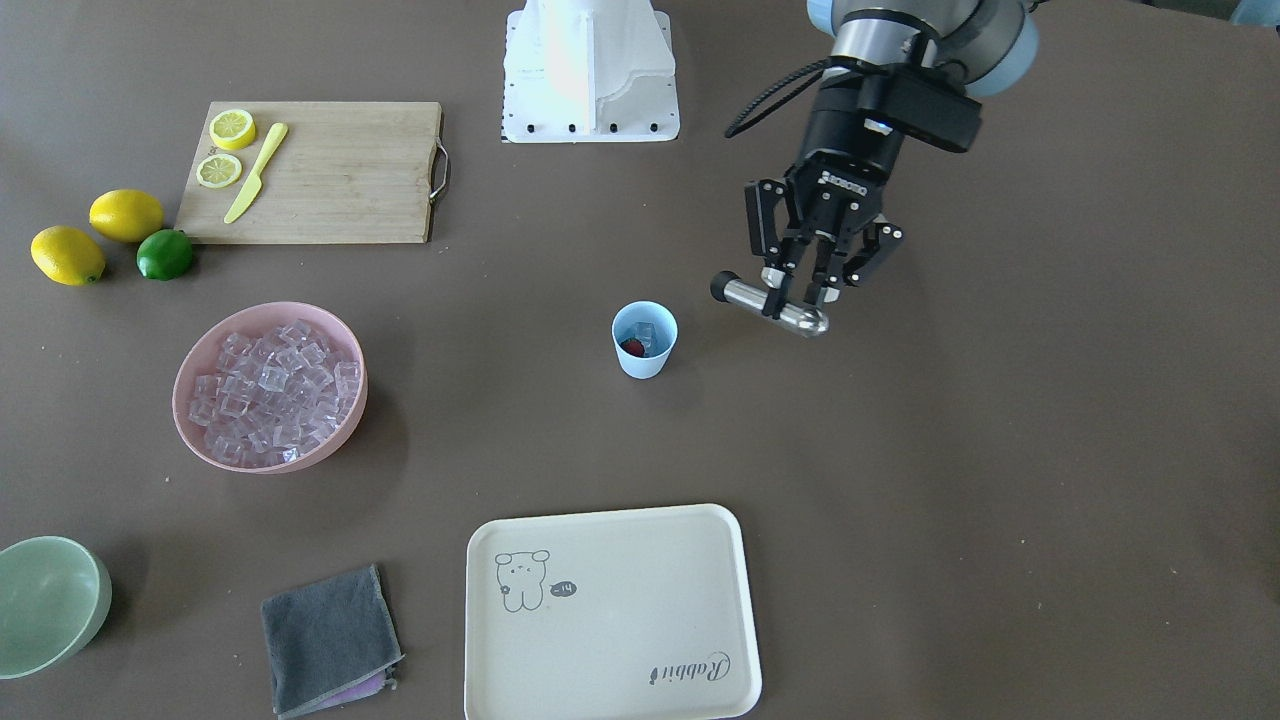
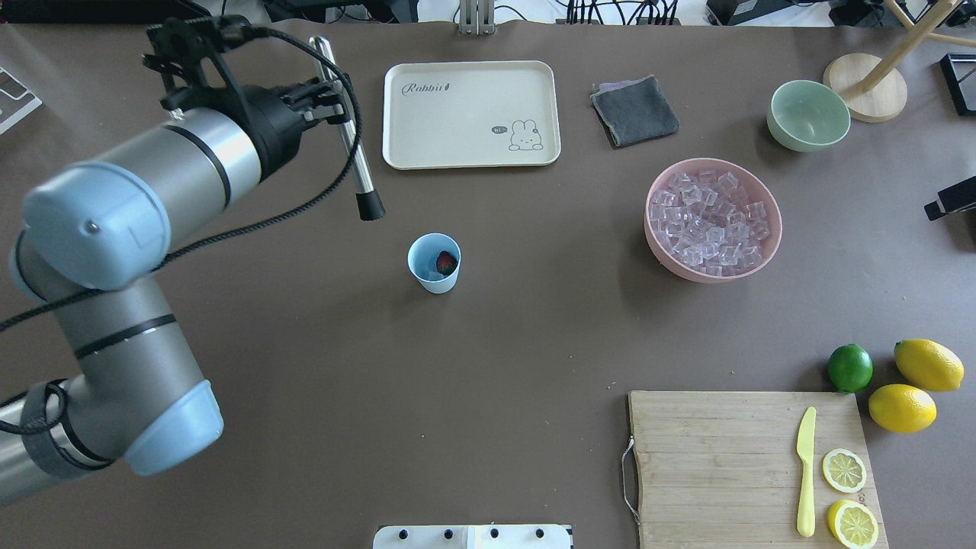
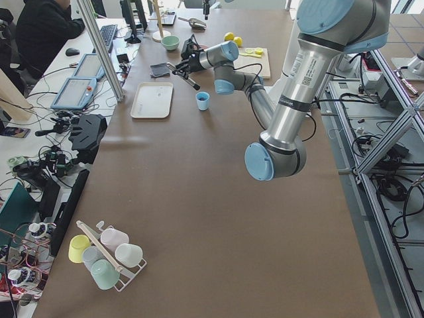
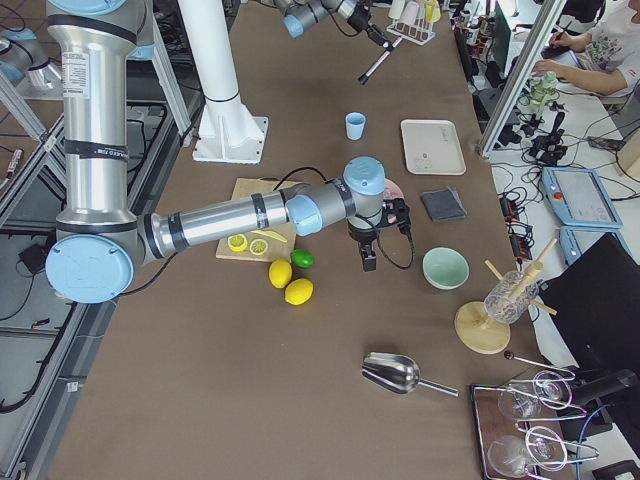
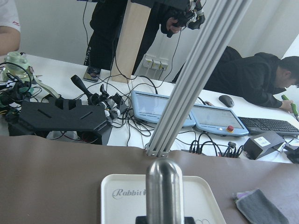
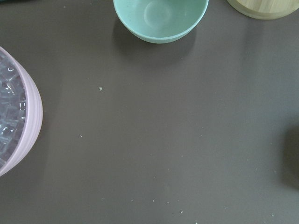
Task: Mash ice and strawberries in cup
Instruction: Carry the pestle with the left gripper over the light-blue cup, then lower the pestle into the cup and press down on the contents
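- Right gripper [image 4: 368, 260]: seen in the exterior right, left and overhead views, small and dark. Whether its jaws are apart cannot be told.
- Left gripper [image 1: 797, 300]: clamped on the steel muddler [image 1: 770, 300]. In the overhead view its fingers are visible beside the wrist.
- Steel muddler: cut by the bottom edge of the left wrist view, only its rounded end showing.
- Strawberry [image 1: 632, 347]: lower part hidden by the cup [image 1: 640, 366] wall.
- Ice [image 1: 646, 333] in the cup: count too small to tell.
- Pale green bowl [image 1: 45, 600]: cut by the left edge.
- Pink bowl [image 6: 28, 121]: cut by the left edge.
- Tray [image 5: 117, 205]: cut by the bottom edge.
- Purple layer [image 1: 357, 689]: mostly hidden under the grey cloth [image 1: 328, 625].
- Dark blur [image 6: 292, 158]: at the right edge, not identifiable.
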Robot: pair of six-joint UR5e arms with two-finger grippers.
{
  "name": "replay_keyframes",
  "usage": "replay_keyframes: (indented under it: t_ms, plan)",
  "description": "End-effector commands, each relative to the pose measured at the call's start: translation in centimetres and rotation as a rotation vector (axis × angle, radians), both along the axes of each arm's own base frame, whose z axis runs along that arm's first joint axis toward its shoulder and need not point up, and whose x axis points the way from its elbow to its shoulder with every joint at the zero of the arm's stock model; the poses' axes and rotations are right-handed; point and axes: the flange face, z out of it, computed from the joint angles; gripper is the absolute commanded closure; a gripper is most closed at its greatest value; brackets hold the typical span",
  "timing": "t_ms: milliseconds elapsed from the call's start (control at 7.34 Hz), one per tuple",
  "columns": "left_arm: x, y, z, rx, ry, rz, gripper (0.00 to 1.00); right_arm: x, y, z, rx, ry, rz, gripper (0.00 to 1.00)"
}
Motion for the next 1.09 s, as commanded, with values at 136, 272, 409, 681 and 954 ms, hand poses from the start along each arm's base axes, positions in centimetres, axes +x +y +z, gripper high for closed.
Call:
replay_keyframes:
  t_ms: [136,272,409,681,954]
  plan:
    - [8.4,2.2,-0.3,0.006,-0.044,-0.093,1.0,0.5,0.4,0.2,-0.003,0.003,0.009,0.01]
    - [8.1,2.1,0.2,0.009,-0.059,-0.094,1.0,0.7,0.6,0.4,-0.006,0.004,0.012,0.01]
    - [8.4,2.1,0.2,0.007,-0.06,-0.093,1.0,0.7,0.6,0.4,-0.006,0.004,0.012,0.01]
    - [9.1,1.9,1.3,-0.001,-0.072,-0.092,1.0,0.9,1.0,0.0,0.0,0.003,0.013,0.01]
    - [10.7,2.5,2.2,-0.005,-0.071,-0.075,1.0,0.9,1.0,-0.1,0.002,0.004,0.014,0.01]
